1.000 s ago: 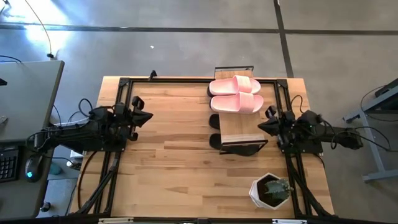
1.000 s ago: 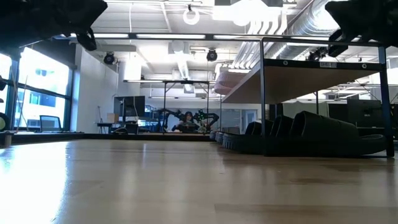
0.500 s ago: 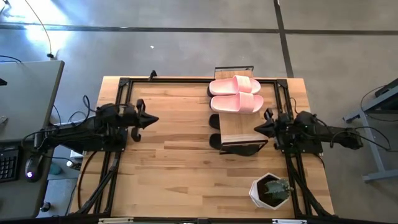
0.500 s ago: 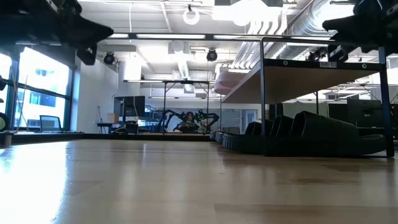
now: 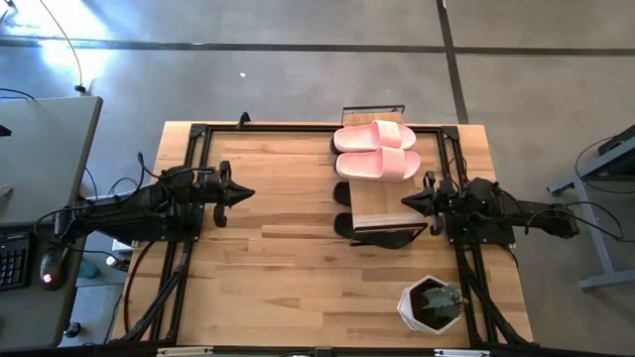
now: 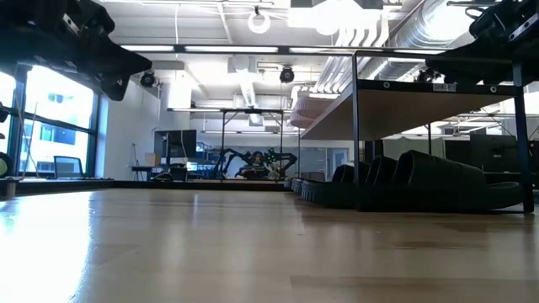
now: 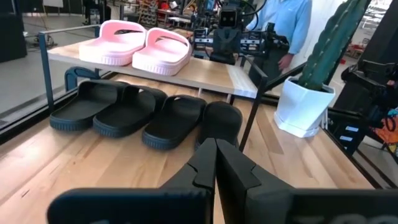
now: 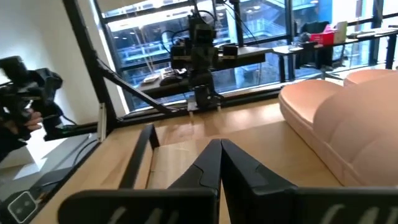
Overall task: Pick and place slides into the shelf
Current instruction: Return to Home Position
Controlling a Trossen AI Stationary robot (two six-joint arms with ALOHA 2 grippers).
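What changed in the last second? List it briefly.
The left gripper slid inward toward the middle of the table; the right gripper edged closer to the shelf. Neither holds anything. The pink slides on the shelf and the black slides beneath it stayed put.

Bright ceiling lights [image 6: 341,15] glare in low view; windows [image 8: 249,37] backlight rt wrist view.

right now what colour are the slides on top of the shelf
Light pink. The left wrist view shows the pink slides best, on the shelf's top plank.
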